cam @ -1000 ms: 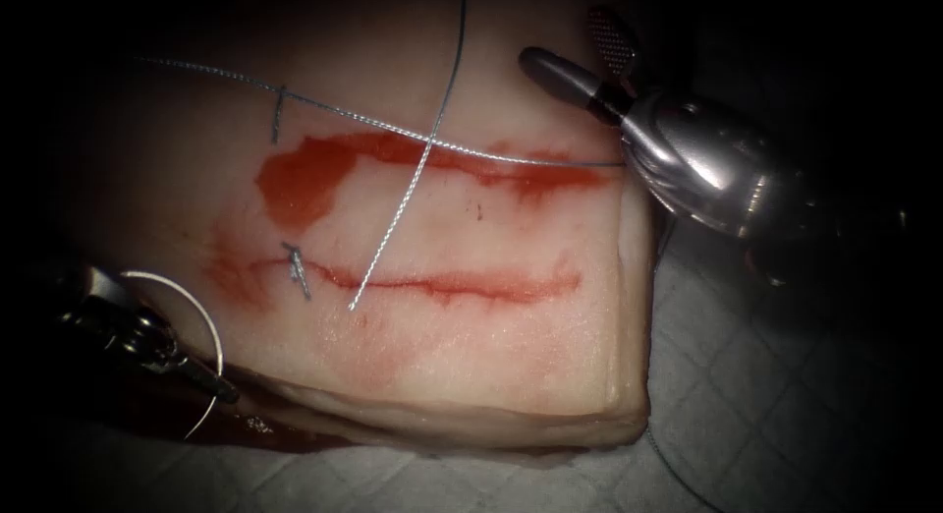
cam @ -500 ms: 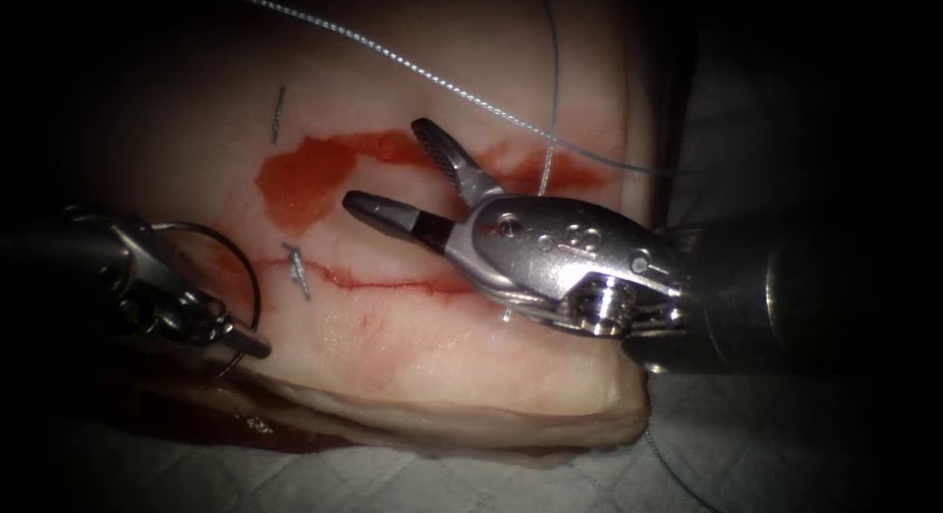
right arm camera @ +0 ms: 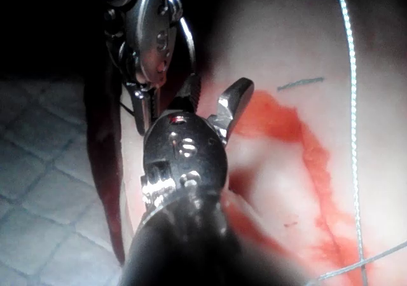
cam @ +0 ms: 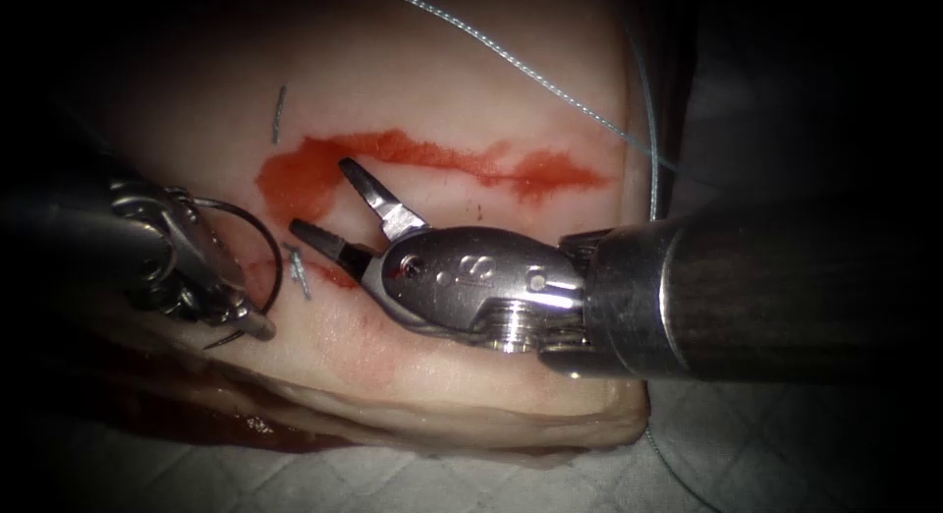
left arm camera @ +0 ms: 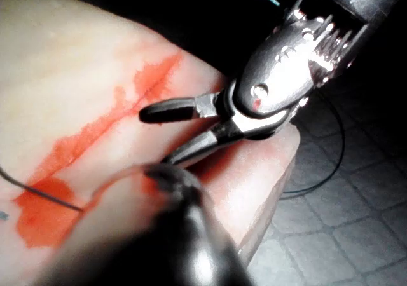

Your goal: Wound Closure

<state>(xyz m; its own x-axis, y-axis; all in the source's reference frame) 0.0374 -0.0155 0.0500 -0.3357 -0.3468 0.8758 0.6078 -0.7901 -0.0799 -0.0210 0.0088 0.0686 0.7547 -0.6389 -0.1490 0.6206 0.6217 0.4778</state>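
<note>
Two tools meet over the tissue (cam: 471, 375): left tool (cam: 257, 326) grips the needle (cam: 263, 253) clear of the tissue, left of the cut (cam: 334, 274); right tool (cam: 329, 200), jaws spread, holds nothing, thread (cam: 511, 66) trailing behind.

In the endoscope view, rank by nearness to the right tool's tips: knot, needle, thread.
From the right tool, jaws open, holding nothing:
1. Knot, just below-left, on the cut.
2. Needle, farther left, held by the left tool, outside the tissue.
3. Thread, upper right.
</note>
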